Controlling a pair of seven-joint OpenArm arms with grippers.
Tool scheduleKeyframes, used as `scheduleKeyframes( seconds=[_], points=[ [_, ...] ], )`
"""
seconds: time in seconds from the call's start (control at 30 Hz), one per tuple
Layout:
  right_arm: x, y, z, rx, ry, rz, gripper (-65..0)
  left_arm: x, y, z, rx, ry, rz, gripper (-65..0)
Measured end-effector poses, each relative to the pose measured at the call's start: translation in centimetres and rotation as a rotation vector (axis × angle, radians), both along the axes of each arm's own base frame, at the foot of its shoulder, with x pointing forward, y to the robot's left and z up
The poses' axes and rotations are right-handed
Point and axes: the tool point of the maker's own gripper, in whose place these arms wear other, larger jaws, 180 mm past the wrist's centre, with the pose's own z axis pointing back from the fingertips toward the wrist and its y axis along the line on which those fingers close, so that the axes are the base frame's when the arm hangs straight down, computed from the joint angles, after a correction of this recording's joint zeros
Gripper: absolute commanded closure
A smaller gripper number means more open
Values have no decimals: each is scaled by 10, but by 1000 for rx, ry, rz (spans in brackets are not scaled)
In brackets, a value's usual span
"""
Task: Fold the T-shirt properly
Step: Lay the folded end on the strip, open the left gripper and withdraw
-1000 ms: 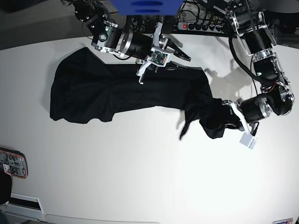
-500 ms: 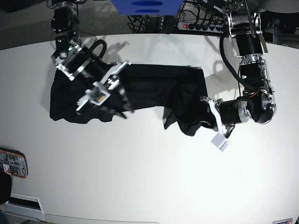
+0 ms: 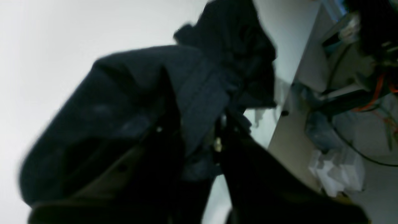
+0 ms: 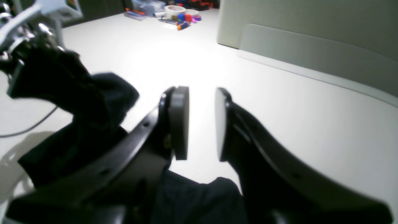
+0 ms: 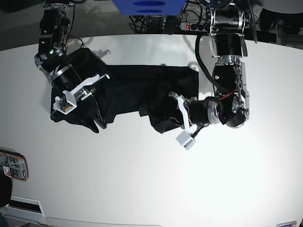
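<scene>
**Black tee bunched up mid-fold**

Black T-shirt (image 5: 128, 90) lies stretched left to right across the far half of the white tabletop (image 5: 142, 179). Its right end is bunched up and pinched in the left hand (image 5: 176, 116), whose fingers are clamped on a fold of cloth. Right hand (image 4: 201, 124) hovers over the shirt's left end, pads (image 4: 181, 121) slightly apart with nothing between them.

black arms (image 5: 230, 61), silver joints, white camera brackets
</scene>
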Motion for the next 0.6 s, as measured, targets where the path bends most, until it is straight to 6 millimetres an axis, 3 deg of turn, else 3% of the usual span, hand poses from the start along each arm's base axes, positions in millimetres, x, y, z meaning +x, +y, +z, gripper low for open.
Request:
scheduleKeyframes(
  seconds=[0.07, 0.27, 0.4, 0.6],
  points=[
    [0, 0, 0, 0, 0, 1, -136, -6, 0, -9, 21, 21, 4, 0],
    [0, 0, -8, -23, 36, 0, -136, -4, 0, -6, 11, 15, 3, 0],
    [-1, 1, -8, -22, 35, 2, -136, -11, -4, -4, -33, 31, -5, -143],
    [-1, 1, -8, -23, 36, 5, -136, -10, -15, 12, -101, 2, -43, -167]
  ],
)
